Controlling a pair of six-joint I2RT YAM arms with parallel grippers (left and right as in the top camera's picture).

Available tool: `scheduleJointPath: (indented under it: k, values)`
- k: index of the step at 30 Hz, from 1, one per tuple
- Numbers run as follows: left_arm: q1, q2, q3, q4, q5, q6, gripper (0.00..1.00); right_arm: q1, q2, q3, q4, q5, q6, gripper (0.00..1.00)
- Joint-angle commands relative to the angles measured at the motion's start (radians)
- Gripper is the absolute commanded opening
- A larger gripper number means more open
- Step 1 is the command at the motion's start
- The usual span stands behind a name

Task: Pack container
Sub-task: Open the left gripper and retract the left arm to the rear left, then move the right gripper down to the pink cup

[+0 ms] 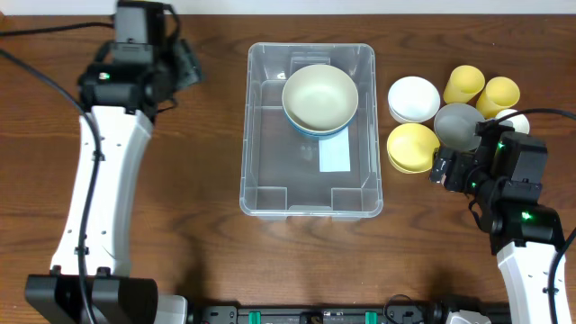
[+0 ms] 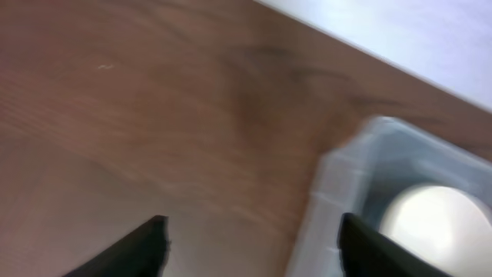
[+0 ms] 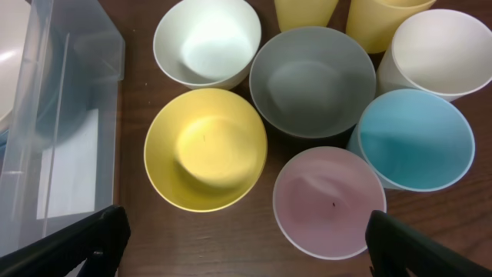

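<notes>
Clear plastic, the container [image 1: 310,144] lies well left of my right gripper [image 3: 242,238], spread wide and empty; my left gripper [image 2: 250,246] gapes just beside its corner.

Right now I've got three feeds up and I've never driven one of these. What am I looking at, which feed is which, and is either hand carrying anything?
You are driving two white robot arms at a wooden table. The wide picture comes from a camera fixed above. The other two come from cameras on the wrists, so the dark prongs at the bottom of each are that hand's own fingers.

In the middle stands the container, a clear plastic bin. It holds a cream bowl nested in a blue one.

On the robot's right side is a cluster of dishes: a white bowl, a yellow bowl, a grey bowl, a pink cup, a blue cup, a white cup and two yellow cups behind them.

The left hand is open over bare table beside the bin. The right hand is open above the dishes. Neither holds anything.
</notes>
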Motion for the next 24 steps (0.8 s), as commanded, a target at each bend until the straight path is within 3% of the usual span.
scheduleJointPath:
  k: [1, 3, 9, 24]
  values:
    - [0.08, 0.012, 0.01, -0.027, -0.05, 0.002, 0.89, -0.004, -0.004, 0.013, -0.001, -0.007, -0.007, 0.99]
    - [0.124, 0.016, 0.009, -0.049, -0.049, 0.002, 0.98, -0.004, -0.004, 0.013, -0.001, -0.007, -0.007, 0.99]
    - [0.187, 0.017, 0.009, -0.058, -0.049, 0.002, 0.98, -0.004, -0.004, 0.013, -0.001, -0.007, -0.007, 0.99]
    - [0.189, 0.017, 0.009, -0.058, -0.049, 0.002, 0.98, -0.004, -0.004, 0.013, -0.001, -0.007, -0.007, 0.99]
